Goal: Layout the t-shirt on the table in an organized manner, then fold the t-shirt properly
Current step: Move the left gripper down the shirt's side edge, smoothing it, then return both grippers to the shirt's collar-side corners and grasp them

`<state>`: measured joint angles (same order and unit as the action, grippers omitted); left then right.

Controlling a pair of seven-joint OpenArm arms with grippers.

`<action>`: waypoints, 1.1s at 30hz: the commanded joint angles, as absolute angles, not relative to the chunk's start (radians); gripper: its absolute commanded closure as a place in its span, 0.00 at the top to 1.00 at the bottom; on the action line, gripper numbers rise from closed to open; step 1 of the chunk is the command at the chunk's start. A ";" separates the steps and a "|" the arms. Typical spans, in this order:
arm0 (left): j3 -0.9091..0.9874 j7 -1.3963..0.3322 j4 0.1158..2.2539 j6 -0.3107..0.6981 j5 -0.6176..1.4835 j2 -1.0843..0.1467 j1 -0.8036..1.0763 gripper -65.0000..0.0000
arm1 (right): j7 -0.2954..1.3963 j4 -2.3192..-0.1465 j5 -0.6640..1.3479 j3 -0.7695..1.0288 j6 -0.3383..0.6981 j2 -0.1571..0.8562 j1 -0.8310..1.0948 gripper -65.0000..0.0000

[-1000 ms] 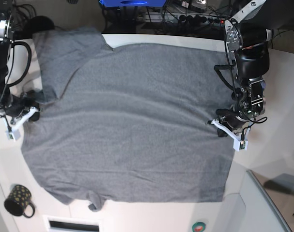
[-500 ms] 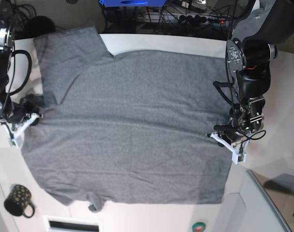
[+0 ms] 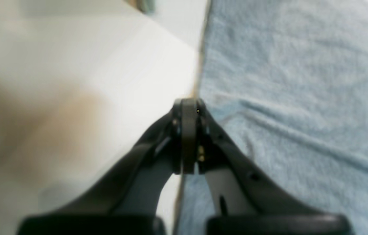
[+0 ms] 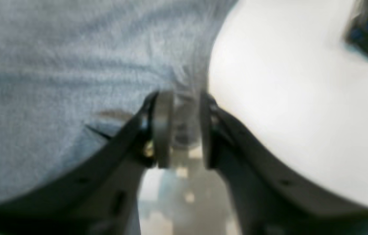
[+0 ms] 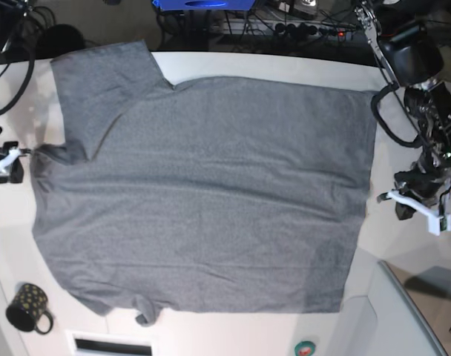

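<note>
The heather-grey t-shirt [image 5: 203, 193] lies spread flat on the white table [image 5: 248, 334], with one sleeve at the far left corner. On the base view's right, my left gripper [image 5: 405, 205] is shut and stands off the shirt's right edge, with a strip of table between. In the left wrist view its tips [image 3: 188, 104] line up with the t-shirt [image 3: 301, 81] hem, and nothing is seen between them. My right gripper [image 5: 9, 166] is at the view's left, just outside the sleeve corner. In its own view the right gripper [image 4: 185, 98] is open by the t-shirt [image 4: 56, 65] edge.
A black dotted mug [image 5: 29, 308] stands at the near left corner. A round green button [image 5: 305, 346] and a slot [image 5: 110, 345] sit along the near edge. A grey raised panel [image 5: 415, 311] fills the near right. Cables and a power strip [image 5: 285, 26] lie behind the table.
Both arms moved outward off the shirt's sides. The shirt's right edge was drawn to the right and its wrinkles flattened. The right gripper's jaws have come apart; the left stayed shut.
</note>
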<state>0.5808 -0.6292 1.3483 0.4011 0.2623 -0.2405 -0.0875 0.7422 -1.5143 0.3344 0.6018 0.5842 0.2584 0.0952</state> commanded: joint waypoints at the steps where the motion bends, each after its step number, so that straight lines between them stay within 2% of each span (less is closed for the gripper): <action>1: 0.598 -0.631 1.392 0.412 0.291 -0.255 -0.042 0.00 | 0.743 -1.569 0.341 0.644 0.584 0.263 0.130 0.40; 2: 0.607 -0.631 1.414 0.412 0.312 -0.260 0.007 0.06 | 0.756 -1.592 0.341 0.662 0.599 0.245 0.160 0.46; 4: 0.622 -0.630 1.451 0.412 0.358 -0.269 0.104 0.30 | 0.766 -1.610 0.341 0.702 0.693 0.219 0.225 0.59; 7: 0.651 -0.628 1.478 0.412 0.417 -0.272 0.219 0.65 | 0.817 -1.609 0.341 0.739 0.698 0.188 0.274 0.79; 9: 0.677 -0.628 1.484 0.414 0.456 -0.272 0.277 0.81 | 0.860 -1.595 0.341 0.759 0.698 0.162 0.283 0.87; 10: 0.691 -0.627 1.484 0.414 0.479 -0.272 0.305 0.85 | 0.872 -1.583 0.341 0.773 0.698 0.150 0.286 0.88; 17: 0.697 -0.493 1.475 0.414 0.521 -0.272 0.433 0.82 | 0.875 -1.422 0.341 0.776 0.698 0.110 0.289 0.86; 24: 0.699 -0.489 1.474 0.414 0.521 -0.271 0.452 0.82 | 0.874 -1.360 0.341 0.759 0.698 0.101 0.291 0.86; 30: 0.694 -0.493 1.474 0.414 0.522 -0.265 0.450 0.82 | 0.877 -1.366 0.341 0.674 0.698 0.079 0.334 0.73; 33: 0.694 -0.493 1.474 0.414 0.521 -0.265 0.447 0.82 | 0.875 -1.388 0.341 0.631 0.698 0.062 0.364 0.72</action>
<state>0.6884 -0.5121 1.4578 0.4118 0.5068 -0.2497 0.4469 0.8017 -1.4010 0.3664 0.6441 0.6910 0.0784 0.3450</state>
